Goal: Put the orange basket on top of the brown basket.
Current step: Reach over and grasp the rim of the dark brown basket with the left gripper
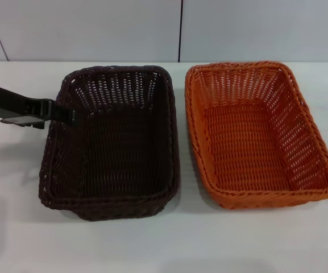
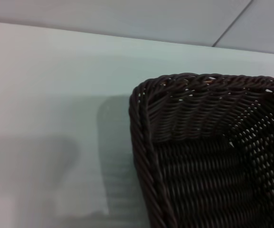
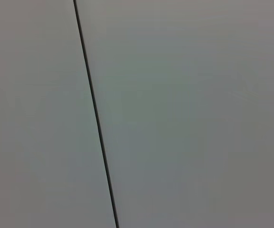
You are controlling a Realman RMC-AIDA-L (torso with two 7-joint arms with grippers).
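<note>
Two rectangular woven baskets seen side by side on white table (image 1: 164, 244) in head view, close but apart: very dark brown openwork basket (image 1: 113, 142) on left, bright orange openwork basket (image 1: 257, 133) on right, both upright. Left gripper (image 1: 67, 114) reached to brown basket's left rim; finger state cannot be told.

Left wrist view: brown basket's (image 2: 212, 156) braided corner shown on table (image 2: 56, 95).

Right wrist view: only grey panel (image 3: 184, 114) with dark seam (image 3: 95, 114) shown; right gripper unseen.

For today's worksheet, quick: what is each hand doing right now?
Left hand: at the brown basket rim; grip cannot be told.
Right hand: not in view.
</note>
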